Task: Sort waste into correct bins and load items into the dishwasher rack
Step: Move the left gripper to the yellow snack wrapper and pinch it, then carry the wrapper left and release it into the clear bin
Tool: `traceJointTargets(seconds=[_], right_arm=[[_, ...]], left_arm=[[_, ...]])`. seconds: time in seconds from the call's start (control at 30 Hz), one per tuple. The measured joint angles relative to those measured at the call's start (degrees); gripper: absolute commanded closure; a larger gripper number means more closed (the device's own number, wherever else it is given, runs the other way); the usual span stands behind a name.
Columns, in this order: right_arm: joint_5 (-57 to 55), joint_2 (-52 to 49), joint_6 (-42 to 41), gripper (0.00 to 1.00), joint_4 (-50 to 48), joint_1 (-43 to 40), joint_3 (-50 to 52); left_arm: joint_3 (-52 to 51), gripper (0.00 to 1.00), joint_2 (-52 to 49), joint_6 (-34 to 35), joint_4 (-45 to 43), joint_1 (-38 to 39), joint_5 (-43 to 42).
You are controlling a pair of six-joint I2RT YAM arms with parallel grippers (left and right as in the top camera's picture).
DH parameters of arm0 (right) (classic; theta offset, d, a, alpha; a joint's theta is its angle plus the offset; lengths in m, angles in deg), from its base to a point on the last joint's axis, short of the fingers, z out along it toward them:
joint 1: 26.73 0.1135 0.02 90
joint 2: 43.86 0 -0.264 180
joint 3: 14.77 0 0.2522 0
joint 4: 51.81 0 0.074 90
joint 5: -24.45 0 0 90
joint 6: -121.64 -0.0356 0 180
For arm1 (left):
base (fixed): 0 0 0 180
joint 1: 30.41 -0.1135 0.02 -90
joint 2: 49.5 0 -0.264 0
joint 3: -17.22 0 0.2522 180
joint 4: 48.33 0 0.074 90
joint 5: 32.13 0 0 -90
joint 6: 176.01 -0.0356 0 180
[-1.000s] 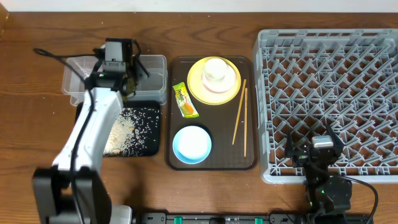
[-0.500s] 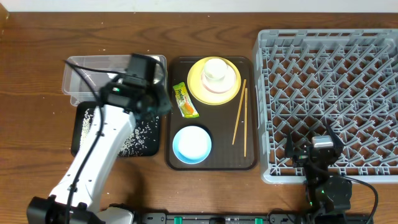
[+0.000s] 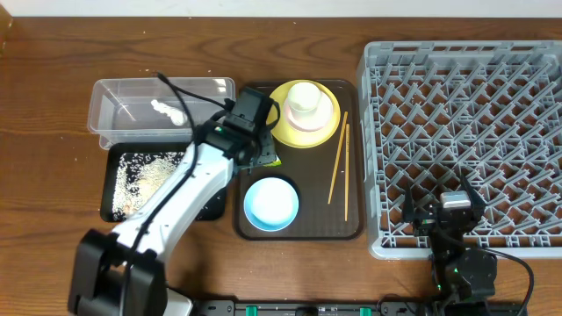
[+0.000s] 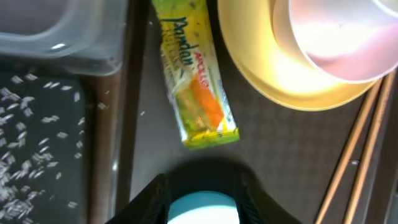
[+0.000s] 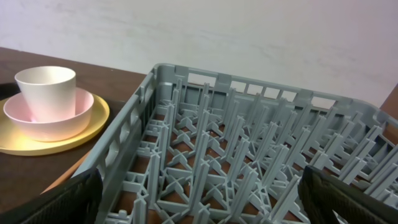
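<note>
Wrapper pickup looks like the step in hand. The left hand (image 4: pixel 202 186) hangs over the dark brown serving tray (image 3: pixel 307 224), its fingers parted partway and grasping nothing; the light blue bowl (image 4: pixel 202 210) shows through the gap beneath them.

The snack wrapper (image 4: pixel 196 81) lies flat on the serving tray just ahead of those fingertips, toward the far side of the table. The clear tub (image 3: pixel 105 132) is on one side of it and the yellow plate (image 4: pixel 261 81) with its cup (image 4: pixel 336 31) on the other. Its long axis runs roughly away from the hand, a little slanted, so the jaws stand across its narrow width. A short reach forward and down should set them astride it. Being thin and flat, it may slide rather than lift.

The left arm is plainly the nearer. The right hand (image 5: pixel 199 186) rests well apart at the near edge of the dishwasher rack (image 3: pixel 465 88), spread wide and empty.

The paper wad (image 3: pixel 165 110) sits in the clear tub, rice grains (image 3: pixel 145 171) lie in the black tray (image 3: pixel 110 189), and the chopsticks (image 3: pixel 338 158) lie beside the plate. No dish is in the rack yet.
</note>
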Motion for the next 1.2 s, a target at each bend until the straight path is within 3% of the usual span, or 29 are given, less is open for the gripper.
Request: traceJointTargets(seconds=[0.17,1.2], right_arm=[[0.0,0.0,0.0,0.01,0.0,0.0,0.0],[0.0,0.0,0.0,0.01,0.0,0.0,0.0]], left_arm=[[0.0,0.55,-4.0,0.0,-3.5,0.1,0.3],[0.0,0.57,-15.3,0.0,-13.3,2.0,0.8]])
